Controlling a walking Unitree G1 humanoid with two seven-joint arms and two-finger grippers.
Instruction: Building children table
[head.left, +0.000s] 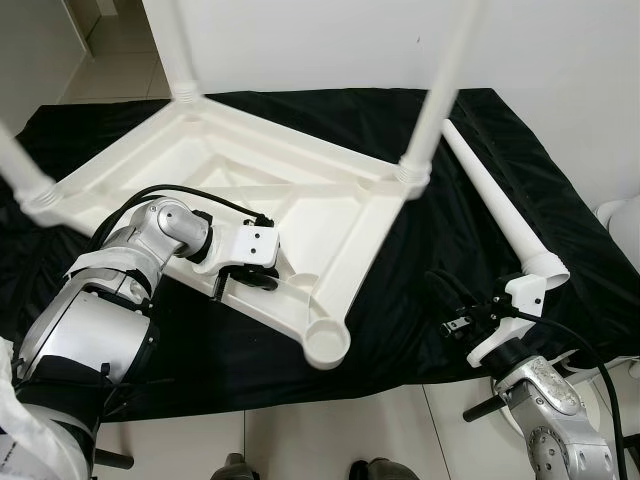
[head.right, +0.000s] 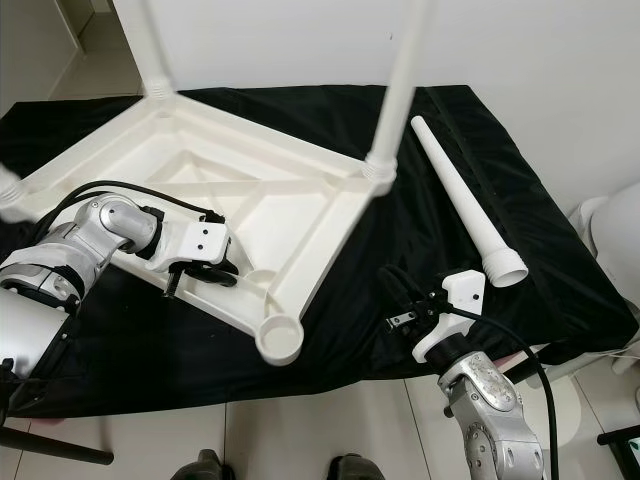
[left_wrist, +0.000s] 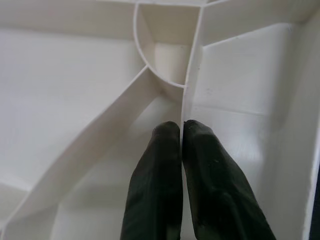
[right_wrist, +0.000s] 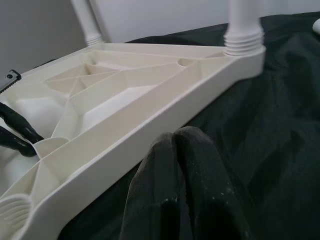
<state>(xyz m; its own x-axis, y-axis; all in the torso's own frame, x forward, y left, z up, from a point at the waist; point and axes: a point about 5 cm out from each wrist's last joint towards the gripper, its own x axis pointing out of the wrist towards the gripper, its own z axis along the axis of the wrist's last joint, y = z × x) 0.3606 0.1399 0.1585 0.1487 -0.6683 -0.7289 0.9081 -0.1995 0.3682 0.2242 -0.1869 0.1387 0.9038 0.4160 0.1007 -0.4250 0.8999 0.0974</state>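
On the black cloth (head.left: 430, 310) the white table top (head.left: 300, 200) lies upside down with three legs screwed in and standing up; the near corner socket (head.left: 328, 343) is empty. Beyond the right gripper (head.left: 462, 322), on the robot's right, the loose fourth leg (head.left: 497, 205) lies flat on the cloth, its long axis running from the wide open end close to that gripper away to the narrow tip at the far edge. The right gripper is seen with fingers (right_wrist: 185, 180) pressed together, holding nothing, hovering just over the cloth between the leg's wide end and the empty socket. The left gripper (head.left: 245, 283) is closed on a thin rib (left_wrist: 187, 90) inside the table top, moving it. The right arm is judged clearly nearer the leg; the next pick is expected there, with the leg then swung left to the socket.
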